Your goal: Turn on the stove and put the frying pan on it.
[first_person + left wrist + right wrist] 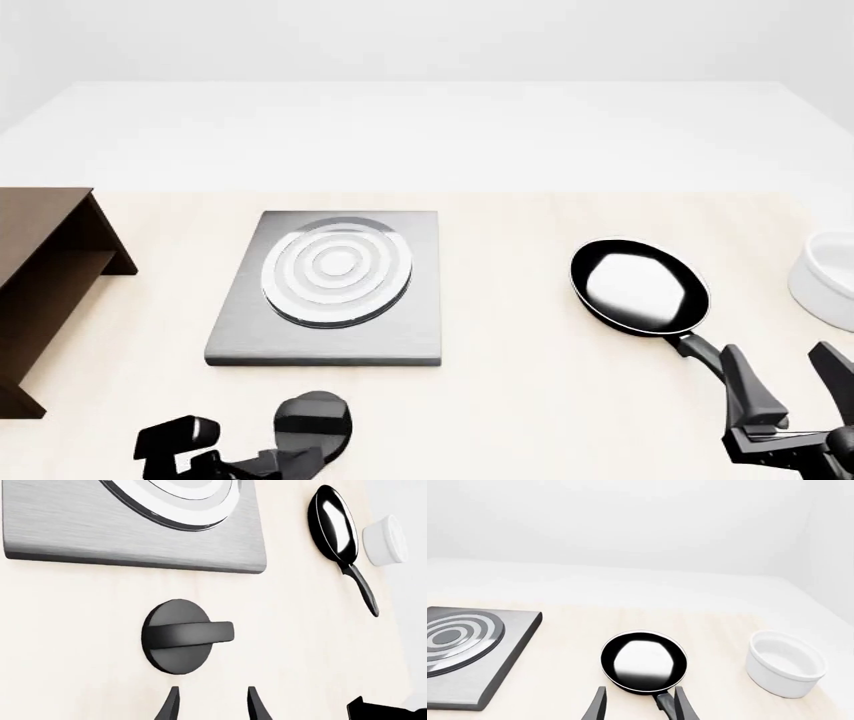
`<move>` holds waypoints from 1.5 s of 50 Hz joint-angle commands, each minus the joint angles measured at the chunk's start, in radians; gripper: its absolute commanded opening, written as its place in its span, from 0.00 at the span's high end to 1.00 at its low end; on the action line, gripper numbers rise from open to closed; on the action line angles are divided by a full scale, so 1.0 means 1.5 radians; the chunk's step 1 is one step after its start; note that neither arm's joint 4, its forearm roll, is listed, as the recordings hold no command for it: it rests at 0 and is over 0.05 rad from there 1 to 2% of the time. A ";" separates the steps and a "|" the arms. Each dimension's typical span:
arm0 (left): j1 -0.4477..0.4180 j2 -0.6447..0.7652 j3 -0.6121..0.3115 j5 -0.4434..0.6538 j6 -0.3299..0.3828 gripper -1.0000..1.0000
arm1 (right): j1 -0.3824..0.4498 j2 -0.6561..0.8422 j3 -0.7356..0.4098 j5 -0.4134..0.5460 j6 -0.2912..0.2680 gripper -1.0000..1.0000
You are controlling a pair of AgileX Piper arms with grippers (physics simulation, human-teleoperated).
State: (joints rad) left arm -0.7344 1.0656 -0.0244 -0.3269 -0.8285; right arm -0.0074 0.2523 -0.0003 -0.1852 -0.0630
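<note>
The stove (327,325) is a grey metal slab with a ringed burner (336,268), at the table's left centre. Its black knob (314,422) lies apart on the table, nearer me; in the left wrist view the knob (187,636) is just ahead of my open left gripper (212,706), not touched. The frying pan (638,285) lies on the table to the stove's right, its handle (662,701) pointing toward me. My right gripper (790,385) is open, and in the right wrist view the handle runs down under the gripper's right finger, its end out of sight.
A white bowl (827,275) stands at the right edge, just right of the pan. A dark brown wooden shelf (40,280) stands at the left edge. Bare light table (521,390) lies between stove and pan.
</note>
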 commanded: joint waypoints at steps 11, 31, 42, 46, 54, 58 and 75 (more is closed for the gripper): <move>0.214 -0.569 -0.198 0.534 0.283 0.00 | 0.002 -0.016 0.000 0.020 0.000 0.00; 0.535 -0.710 -0.003 0.243 0.607 0.00 | -0.003 -0.068 -0.287 0.315 0.020 0.00; 0.531 -0.710 -0.019 0.265 0.555 0.00 | 0.064 0.108 -0.529 0.425 -0.014 0.00; 0.531 -0.710 -0.028 0.267 0.545 0.00 | 0.070 0.234 -0.495 0.364 0.032 0.00; 0.518 -0.710 -0.027 0.259 0.557 0.00 | 0.036 0.420 -0.457 0.239 0.009 0.00; 0.519 -0.710 -0.025 0.268 0.546 0.00 | 0.019 0.464 -0.461 0.212 -0.005 0.00; 0.524 -0.710 -0.023 0.272 0.556 0.00 | -0.044 0.445 -0.371 0.177 -0.068 0.00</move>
State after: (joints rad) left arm 0.0424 0.0015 -0.0611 0.0745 0.0108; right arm -0.0333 0.9064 -0.6240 0.1114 -0.1314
